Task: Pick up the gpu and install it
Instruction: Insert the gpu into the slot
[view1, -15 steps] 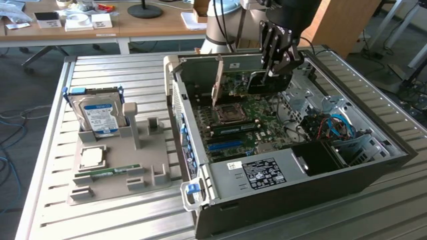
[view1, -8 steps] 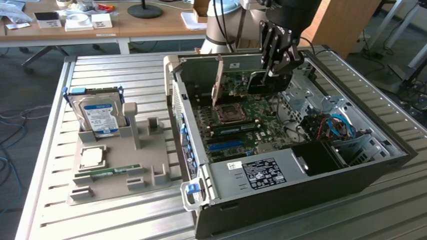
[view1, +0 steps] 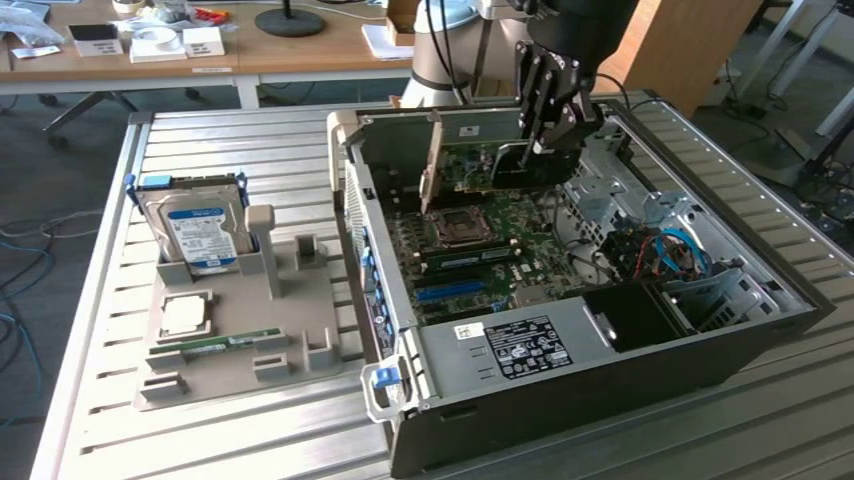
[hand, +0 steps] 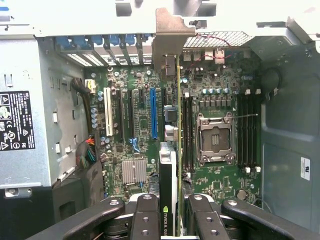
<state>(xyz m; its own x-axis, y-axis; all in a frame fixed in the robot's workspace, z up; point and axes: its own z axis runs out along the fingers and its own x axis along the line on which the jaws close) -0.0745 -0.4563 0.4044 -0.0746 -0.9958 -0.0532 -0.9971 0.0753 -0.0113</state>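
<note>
Slatted metal counter (view1: 240, 140), open grey computer case (view1: 601, 400): my claw (hand: 170, 220) pinches the green, black-cooler gpu (hand: 168, 170) edge-down, parallel above the motherboard slots (hand: 153, 112).

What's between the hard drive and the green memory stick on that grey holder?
A square silver processor chip, lying flat on the grey holder between the hard drive and the memory stick, as the exterior view shows.

From my screen I can read just "NVIDIA QUA", cut short, on the gpu (hand: 168, 212) cooler, and warning triangles on the power supply label (hand: 15, 120), its print illegible.
</note>
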